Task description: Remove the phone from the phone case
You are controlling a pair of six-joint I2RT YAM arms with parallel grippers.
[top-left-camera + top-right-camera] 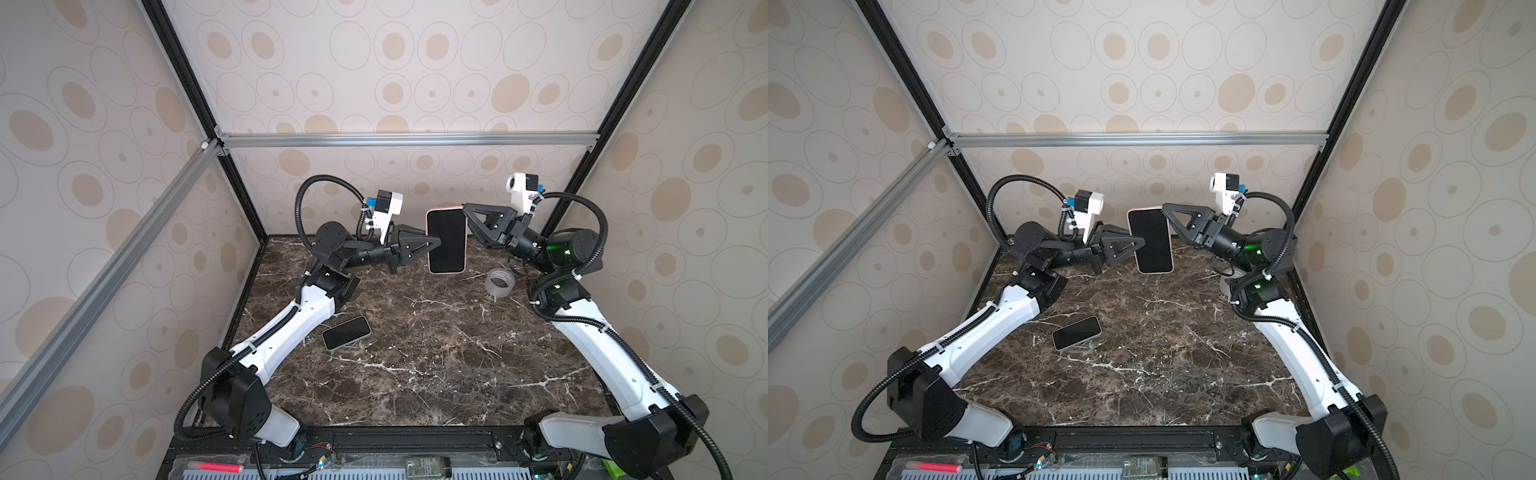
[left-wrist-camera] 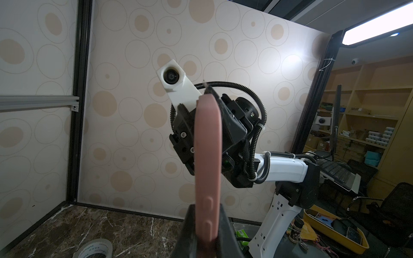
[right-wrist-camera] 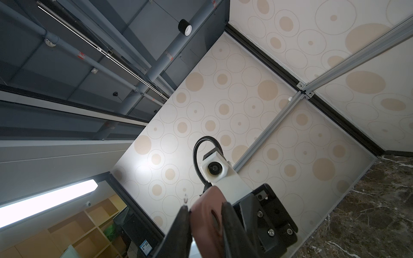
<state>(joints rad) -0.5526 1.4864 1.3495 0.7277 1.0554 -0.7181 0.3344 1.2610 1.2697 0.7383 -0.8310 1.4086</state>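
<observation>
The phone, its dark screen turned toward the top camera, sits in the pink phone case and is held upright in the air over the tabletop. In both top views it is up and to the left of the tape roll, nearer the back wall than the roll is. The left claw is clamped on the long edge of the phone case that faces away from the tape roll, about halfway along. The left wrist view shows its fingers pressing either face of the pink edge by the side buttons. The right claw is open around the case's upper corner on the tape roll's side, and the right wrist view shows that pink corner between its fingers. The phone is not yet out of the case. A second phone lies flat and screen up on the tabletop, well apart from the tape roll and to the left of it, toward the front edge.
</observation>
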